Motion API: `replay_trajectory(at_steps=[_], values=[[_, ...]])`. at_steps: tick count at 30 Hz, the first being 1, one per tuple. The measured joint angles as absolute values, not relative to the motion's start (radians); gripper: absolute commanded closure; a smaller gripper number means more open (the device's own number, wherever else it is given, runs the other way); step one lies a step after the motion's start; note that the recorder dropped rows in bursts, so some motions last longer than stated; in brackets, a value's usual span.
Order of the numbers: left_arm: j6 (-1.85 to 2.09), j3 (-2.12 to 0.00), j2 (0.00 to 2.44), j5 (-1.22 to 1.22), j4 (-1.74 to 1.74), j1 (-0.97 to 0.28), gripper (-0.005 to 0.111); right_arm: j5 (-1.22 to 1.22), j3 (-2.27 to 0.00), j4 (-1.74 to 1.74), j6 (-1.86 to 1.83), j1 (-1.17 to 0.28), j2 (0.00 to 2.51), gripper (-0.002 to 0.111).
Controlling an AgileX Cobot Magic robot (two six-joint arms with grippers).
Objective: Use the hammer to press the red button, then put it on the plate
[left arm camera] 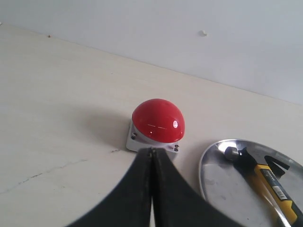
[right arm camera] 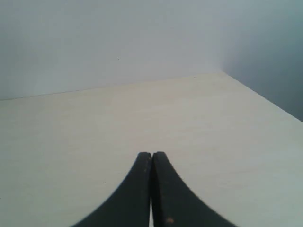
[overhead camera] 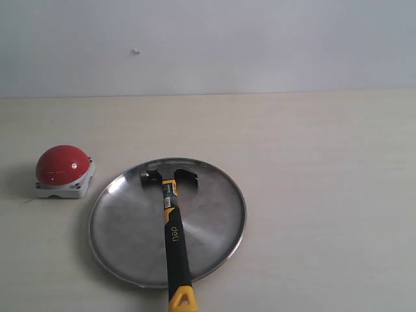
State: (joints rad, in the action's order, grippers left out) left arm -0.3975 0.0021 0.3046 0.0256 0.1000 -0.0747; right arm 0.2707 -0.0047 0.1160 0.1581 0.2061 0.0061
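The hammer lies on the steel plate, head toward the far rim, its yellow handle end sticking out over the near rim. The red button on its grey base sits left of the plate. In the left wrist view the button is just beyond my left gripper, which is shut and empty; the plate and hammer show beside it. My right gripper is shut on nothing over bare table. Neither gripper appears in the exterior view.
The table is pale wood, with a white wall behind. In the right wrist view a table corner and its side edge show ahead. A faint crack mark runs across the tabletop near the button.
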Motion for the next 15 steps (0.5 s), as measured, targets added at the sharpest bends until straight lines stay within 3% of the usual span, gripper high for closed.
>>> replay_trajectory(at_steps=[15], values=[[-0.397,0.002,0.305,0.026,0.1,-0.075,0.107,0.271,-0.005,0.051,0.144,0.206,0.006,0.108]])
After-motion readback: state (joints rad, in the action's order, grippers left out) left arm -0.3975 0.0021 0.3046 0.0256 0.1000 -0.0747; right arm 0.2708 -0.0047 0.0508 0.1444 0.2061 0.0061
